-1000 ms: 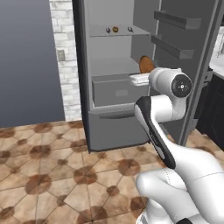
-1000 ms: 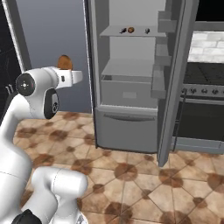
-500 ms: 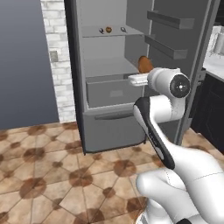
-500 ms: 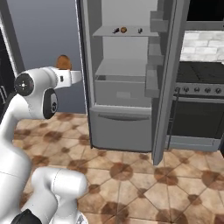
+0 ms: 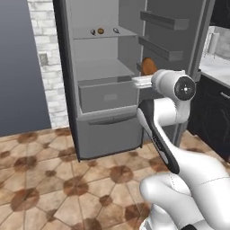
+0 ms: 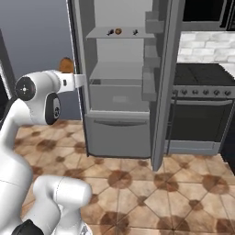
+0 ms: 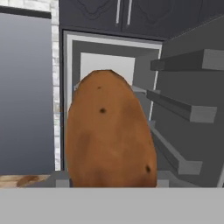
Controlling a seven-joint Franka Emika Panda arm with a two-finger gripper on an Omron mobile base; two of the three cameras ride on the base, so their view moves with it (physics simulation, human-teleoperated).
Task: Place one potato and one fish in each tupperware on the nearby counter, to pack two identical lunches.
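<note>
One potato point(image 7: 109, 131) sits clamped in the end effector point(image 5: 144, 77), clear of the open fridge point(image 5: 108, 72) beyond it. Nothing looks packed yet; small items remain on the fridge shelf point(image 6: 118, 32) above and behind it.

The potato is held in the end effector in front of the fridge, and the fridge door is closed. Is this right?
Not quite. The potato is indeed held in the end effector in front of the fridge, but the fridge door is open, not closed. The right base view shows it swung out, with the inner shelves exposed.
</note>
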